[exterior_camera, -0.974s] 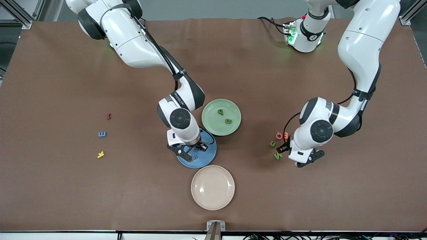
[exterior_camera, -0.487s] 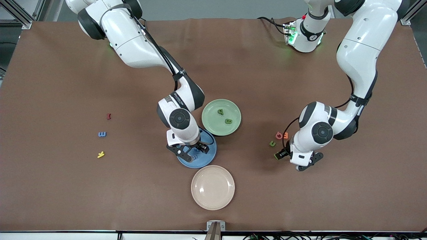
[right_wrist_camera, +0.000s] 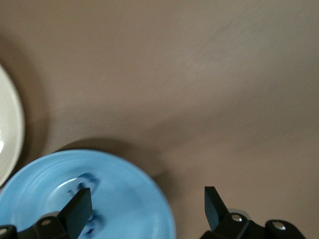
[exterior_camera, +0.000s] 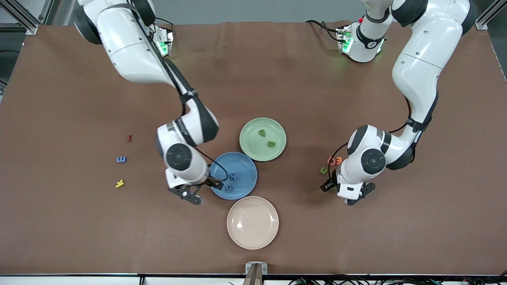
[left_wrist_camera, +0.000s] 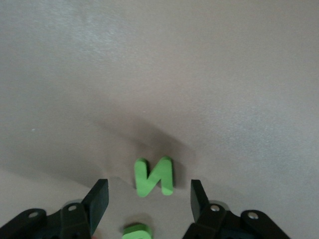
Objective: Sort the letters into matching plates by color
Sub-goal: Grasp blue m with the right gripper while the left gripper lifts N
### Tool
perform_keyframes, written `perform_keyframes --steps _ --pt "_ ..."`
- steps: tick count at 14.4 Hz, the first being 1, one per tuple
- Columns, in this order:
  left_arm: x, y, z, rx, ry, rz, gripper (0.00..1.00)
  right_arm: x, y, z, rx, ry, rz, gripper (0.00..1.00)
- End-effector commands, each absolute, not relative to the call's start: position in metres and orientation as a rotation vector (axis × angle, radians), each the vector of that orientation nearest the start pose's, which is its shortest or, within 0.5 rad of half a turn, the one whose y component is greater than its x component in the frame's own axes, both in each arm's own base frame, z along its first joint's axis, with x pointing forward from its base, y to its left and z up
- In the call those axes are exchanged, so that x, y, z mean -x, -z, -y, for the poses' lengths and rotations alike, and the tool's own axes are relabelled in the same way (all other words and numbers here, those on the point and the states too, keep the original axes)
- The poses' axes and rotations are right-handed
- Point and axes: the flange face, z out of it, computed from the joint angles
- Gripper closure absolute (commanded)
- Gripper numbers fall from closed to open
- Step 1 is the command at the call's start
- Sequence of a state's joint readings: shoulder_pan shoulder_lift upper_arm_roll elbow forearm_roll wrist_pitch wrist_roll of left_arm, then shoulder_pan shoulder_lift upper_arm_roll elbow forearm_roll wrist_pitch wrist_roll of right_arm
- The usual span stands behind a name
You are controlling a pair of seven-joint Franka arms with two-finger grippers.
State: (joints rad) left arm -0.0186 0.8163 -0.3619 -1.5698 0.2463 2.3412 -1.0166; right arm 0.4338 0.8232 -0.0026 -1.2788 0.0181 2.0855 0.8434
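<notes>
A matte brown surface (exterior_camera: pixel 79 229) carries three round, smooth plates clustered near its middle. The pale green plate (exterior_camera: pixel 263 139) holds two small green foam letters (exterior_camera: pixel 266 138). Touching its rim, nearer the front camera, is the medium blue plate (exterior_camera: pixel 233 175), with two blue letters (exterior_camera: pixel 232 182) lying flat in it. The cream-beige plate (exterior_camera: pixel 252 223) sits nearer still, toward the front edge.

The right gripper (exterior_camera: pixel 197 189) hangs low over the blue plate's rim on the side toward the right arm's end; its black jaws stand wide apart and hold nothing, as the right wrist view shows (right_wrist_camera: pixel 144 209).

The left gripper (exterior_camera: pixel 334 186) is down at the surface toward the left arm's end, its jaws spread on either side of a chunky green N (left_wrist_camera: pixel 154 176) lying flat between them, without touching it. A second green letter (exterior_camera: pixel 323 170) lies just beside, and a pink letter (exterior_camera: pixel 331 160) and an orange one (exterior_camera: pixel 339 160) lie next to each other slightly farther from the front camera.

Toward the right arm's end, well apart from the plates, a red letter (exterior_camera: pixel 128 138), a blue letter (exterior_camera: pixel 121 159) and a yellow letter (exterior_camera: pixel 119 183) lie in a loose column.
</notes>
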Motion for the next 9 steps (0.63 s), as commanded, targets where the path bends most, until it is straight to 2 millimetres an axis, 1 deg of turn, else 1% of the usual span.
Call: perform_keyframes --steps 1,3,5,7,8,9 --pt "-0.673 -0.179 0.226 3.089 -0.05 0.929 0.26 -0.655 -0.281 -0.259 3.117 -0.086 -0.517 0.0" --pt "-0.674 -0.178 0.224 3.087 -0.045 0.932 0.26 -0.643 -0.292 -0.2 3.13 -0.093 -0.403 0.0" --pt "-0.673 -0.177 0.224 3.087 -0.047 0.932 0.28 -0.626 -0.293 -0.145 3.136 -0.086 -0.309 0.0" --pt "-0.673 -0.177 0.224 3.087 -0.047 0.932 0.35 -0.612 -0.288 -0.1 3.136 -0.075 -0.231 0.0" --pt "-0.673 -0.177 0.224 3.087 -0.046 0.93 0.39 -0.608 -0.283 -0.08 3.135 -0.064 -0.202 0.0" --pt "-0.674 -0.177 0.224 3.088 -0.045 0.932 0.44 -0.602 -0.273 -0.061 3.136 -0.059 -0.169 0.0"
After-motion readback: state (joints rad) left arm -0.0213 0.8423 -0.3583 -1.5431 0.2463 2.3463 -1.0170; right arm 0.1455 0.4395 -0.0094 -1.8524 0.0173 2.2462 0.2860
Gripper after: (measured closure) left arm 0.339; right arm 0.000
